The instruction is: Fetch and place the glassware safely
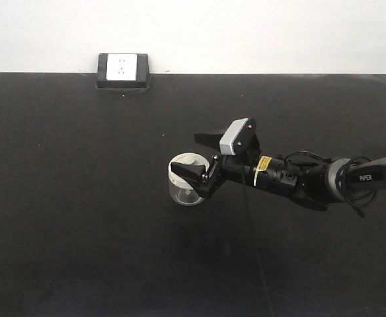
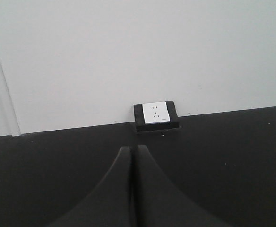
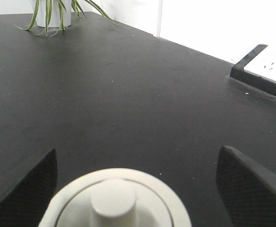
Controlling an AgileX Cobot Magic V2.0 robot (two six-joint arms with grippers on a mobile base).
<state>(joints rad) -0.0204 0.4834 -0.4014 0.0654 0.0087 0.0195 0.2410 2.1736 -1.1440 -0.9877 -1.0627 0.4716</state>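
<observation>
On black table (image 1: 80, 198): one lidded glass jar (image 1: 185, 179), one wall socket (image 1: 123, 69).

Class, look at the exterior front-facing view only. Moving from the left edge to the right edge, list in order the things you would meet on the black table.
Wall socket box → glass jar with its cream-white lid → right gripper, fingers spread either side of the jar → grey wrist camera → right arm, running off the right edge.
</observation>
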